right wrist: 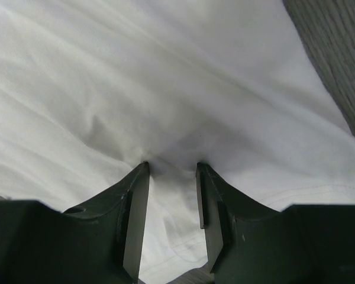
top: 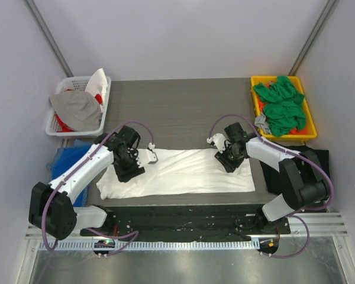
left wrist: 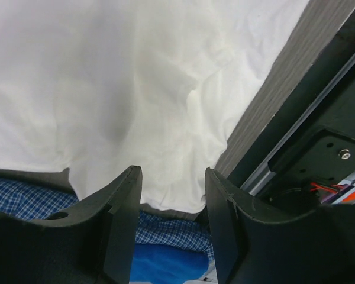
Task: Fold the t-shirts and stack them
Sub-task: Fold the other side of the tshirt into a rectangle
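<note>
One white shirt (top: 183, 171) lies as a long folded strip across the near side of the table (top: 177, 106). The left gripper (left wrist: 173, 174) is at its left end, fingers apart with nothing between them. The right gripper (right wrist: 171, 167) is at the right end, fingers half apart, tips pressed into the cloth. Green shirts (top: 281, 106) sit heaped in a yellow tray (top: 257, 81) at the far right. A white basket (top: 59, 127) holding grey cloth (top: 77, 106) stands far left.
</note>
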You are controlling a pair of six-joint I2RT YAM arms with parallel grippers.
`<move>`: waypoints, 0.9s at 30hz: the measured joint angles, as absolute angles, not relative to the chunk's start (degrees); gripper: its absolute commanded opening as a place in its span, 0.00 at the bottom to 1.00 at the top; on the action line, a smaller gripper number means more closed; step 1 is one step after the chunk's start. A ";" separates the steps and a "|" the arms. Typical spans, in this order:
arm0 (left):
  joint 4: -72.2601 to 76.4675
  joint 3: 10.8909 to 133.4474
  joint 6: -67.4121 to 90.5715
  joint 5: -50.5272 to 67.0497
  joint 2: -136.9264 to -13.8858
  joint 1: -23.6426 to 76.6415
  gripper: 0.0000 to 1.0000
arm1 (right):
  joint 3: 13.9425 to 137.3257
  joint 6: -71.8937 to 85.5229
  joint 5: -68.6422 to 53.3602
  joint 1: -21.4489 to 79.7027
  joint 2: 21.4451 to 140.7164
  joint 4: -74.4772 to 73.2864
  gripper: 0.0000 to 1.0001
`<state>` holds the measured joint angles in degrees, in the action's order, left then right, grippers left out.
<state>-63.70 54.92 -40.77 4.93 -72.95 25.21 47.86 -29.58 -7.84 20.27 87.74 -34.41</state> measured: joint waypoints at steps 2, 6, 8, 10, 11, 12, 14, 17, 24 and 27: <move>-63.70 54.04 -40.75 6.72 -72.95 25.36 0.50 | 48.01 -29.58 -7.84 20.27 87.83 -34.54 0.44; -63.59 53.15 -40.66 8.97 -73.36 25.39 0.49 | 48.23 -29.58 -7.84 20.27 88.05 -34.74 0.44; -62.96 52.84 -40.32 10.11 -74.15 25.52 0.49 | 48.23 -29.58 -7.84 20.27 88.07 -34.76 0.44; -61.45 52.07 -39.42 10.57 -74.98 25.74 0.48 | 48.23 -29.58 -7.81 20.27 88.09 -34.76 0.44; -60.07 51.33 -38.96 10.55 -75.57 25.87 0.47 | 48.27 -29.58 -7.84 20.27 88.12 -34.79 0.44; -59.72 51.16 -38.94 10.55 -75.77 25.93 0.47 | 48.27 -29.58 -7.84 20.27 88.12 -34.81 0.44; -57.52 50.28 -37.89 10.50 -76.86 26.04 0.47 | 48.29 -29.58 -7.84 20.27 88.12 -34.83 0.44; -53.95 48.88 -36.75 10.28 -78.11 26.15 0.45 | 48.27 -29.58 -7.84 20.27 88.12 -34.83 0.44; -48.62 46.65 -34.96 9.10 -78.74 26.15 0.37 | 48.27 -29.58 -7.84 20.27 88.12 -34.83 0.44; -47.24 46.52 -34.65 8.82 -79.05 26.15 0.30 | 48.27 -29.58 -7.84 20.27 88.12 -34.83 0.44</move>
<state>-47.24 46.52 -34.65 8.82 -79.05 26.15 48.27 -29.58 -7.84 20.27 88.12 -34.83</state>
